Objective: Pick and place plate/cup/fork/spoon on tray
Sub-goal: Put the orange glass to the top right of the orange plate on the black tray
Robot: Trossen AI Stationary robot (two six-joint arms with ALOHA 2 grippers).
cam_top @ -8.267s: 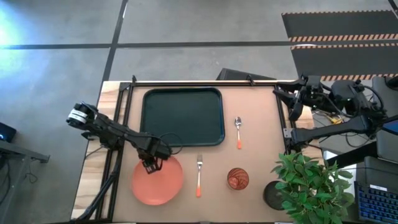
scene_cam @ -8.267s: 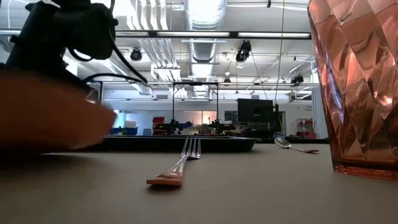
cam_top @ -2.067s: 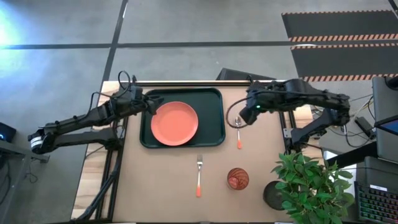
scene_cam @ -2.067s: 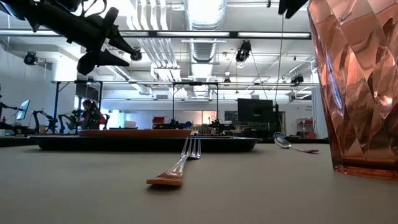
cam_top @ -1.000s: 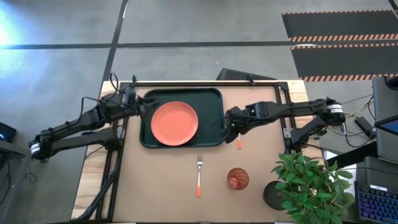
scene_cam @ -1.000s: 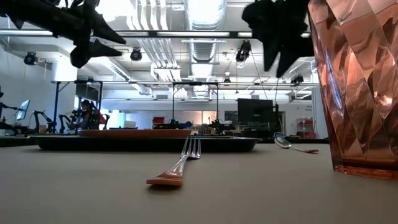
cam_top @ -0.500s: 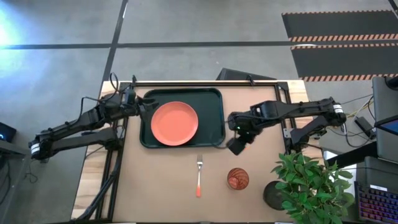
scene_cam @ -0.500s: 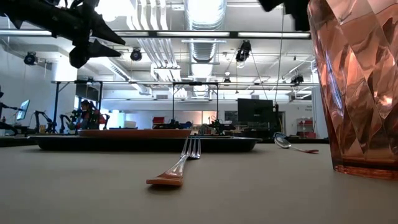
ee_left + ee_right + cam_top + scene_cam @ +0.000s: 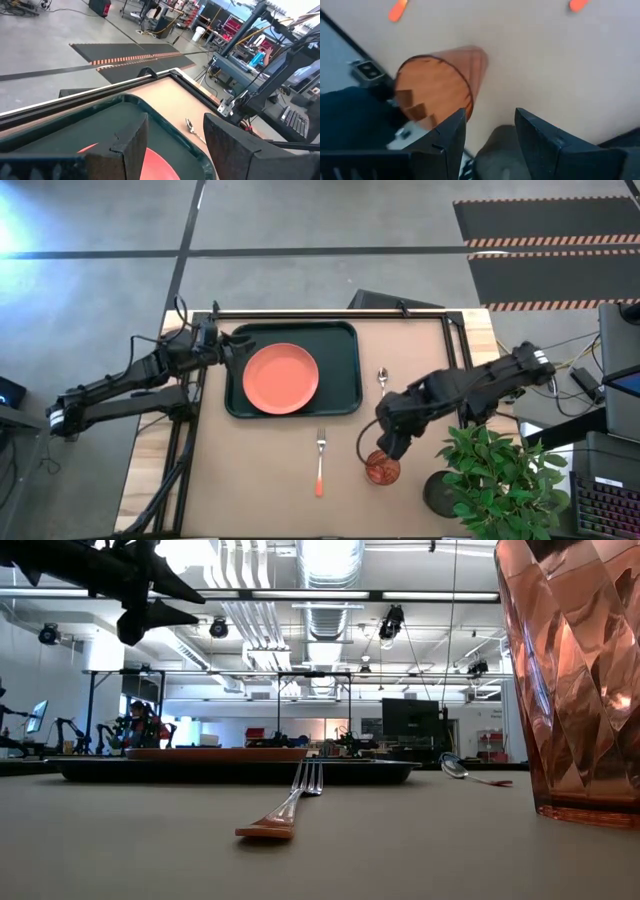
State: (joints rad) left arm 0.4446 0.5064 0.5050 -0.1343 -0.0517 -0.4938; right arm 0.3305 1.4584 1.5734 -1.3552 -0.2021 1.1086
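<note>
The coral-orange plate point(image 9: 281, 378) lies flat in the dark tray point(image 9: 340, 345) at the table's far left. My left gripper point(image 9: 236, 350) hovers open over the tray's left rim; in the left wrist view its open fingers point(image 9: 172, 145) stand above the plate point(image 9: 160, 167). My right gripper point(image 9: 385, 448) is open just above the reddish-brown cup point(image 9: 382, 470), which stands upright on the table near the front edge. In the right wrist view the cup's rim point(image 9: 434, 87) lies ahead of the open gripper point(image 9: 490, 132). The fork point(image 9: 320, 460) and the spoon point(image 9: 382, 379) lie on the table.
A green plant point(image 9: 500, 480) in a dark pot point(image 9: 438, 492) stands at the near right corner, close to the cup and my right arm. Bare table lies between the fork and the left edge. A black frame rail point(image 9: 330, 312) runs along the far edge.
My right gripper has gone from beside the spoon toward the table's near edge, to just above the cup, and stays open. The spoon, which the arm hid, shows again in its old place. The plate has gone from the table into the tray, and my left gripper has risen and moved to the tray's left rim.
</note>
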